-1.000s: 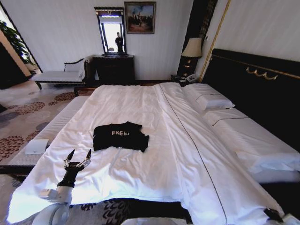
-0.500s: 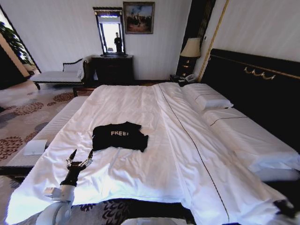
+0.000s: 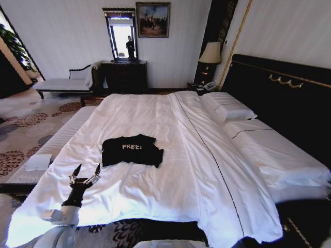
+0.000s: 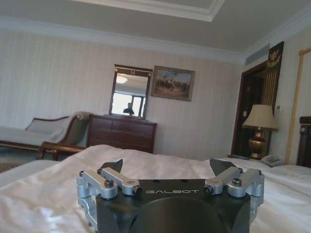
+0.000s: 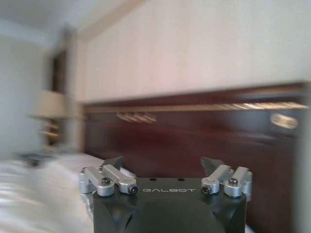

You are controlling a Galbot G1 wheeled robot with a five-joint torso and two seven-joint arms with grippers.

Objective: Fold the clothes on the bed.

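The clothes point(image 3: 132, 150), a black T-shirt with white "FREE!" lettering, lie folded on the white duvet of the bed point(image 3: 170, 170), left of its middle. My left gripper point(image 3: 86, 169) hovers open over the bed's near left corner, fingertips pointing toward the shirt and a short way in front of it. In the left wrist view the left gripper point(image 4: 167, 167) stands open with nothing between its fingers, looking across the duvet. In the right wrist view the right gripper point(image 5: 161, 164) is open and empty, facing the dark headboard point(image 5: 194, 145).
A small white folded towel point(image 3: 40, 161) lies on the bench point(image 3: 54, 144) left of the bed. Pillows point(image 3: 230, 110) rest against the dark headboard point(image 3: 284, 98) on the right. A dresser point(image 3: 125, 76), chaise point(image 3: 64, 82) and bedside lamp point(image 3: 211, 53) stand by the far wall.
The right arm's gripper, seen low at the right edge before, has dropped out of the head view. The left gripper has barely shifted. The shirt has not moved.
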